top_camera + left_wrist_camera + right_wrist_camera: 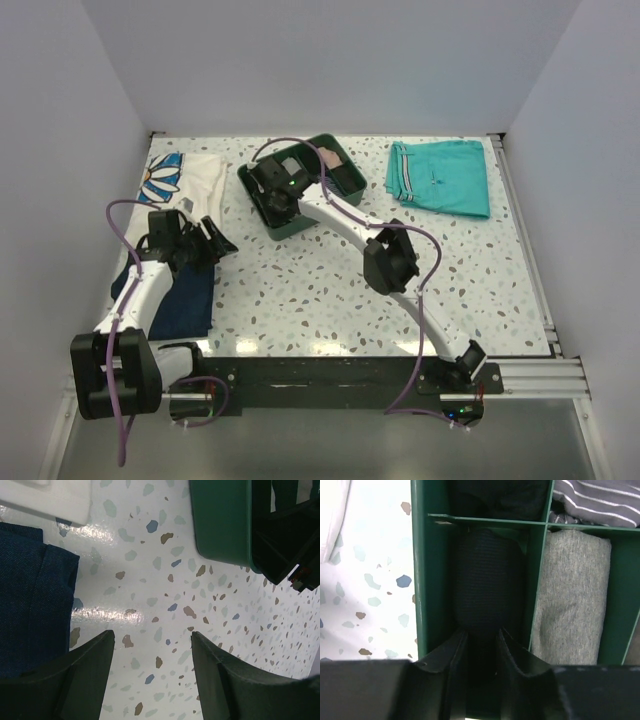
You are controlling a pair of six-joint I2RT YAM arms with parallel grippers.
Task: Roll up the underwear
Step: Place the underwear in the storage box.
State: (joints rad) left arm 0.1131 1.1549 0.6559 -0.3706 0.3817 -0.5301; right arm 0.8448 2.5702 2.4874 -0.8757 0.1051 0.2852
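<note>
One black underwear roll [487, 580] lies in a green compartment [420, 580]; right tool [481, 634] straddles it, grip unclear.

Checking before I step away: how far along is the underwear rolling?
Done: the underwear is a dark roll lying in the green organizer. In hand: the right gripper straddles its near end, grip unclear. Remaining: lifting clear. The left gripper hangs open, empty.

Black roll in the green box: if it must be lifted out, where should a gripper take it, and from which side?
Probably from straight above, pinching the black roll across its short width near the middle. The green box walls stand tight along both long sides and the far end, so only the rounded top is free; the soft fabric should yield to fingers.
</note>
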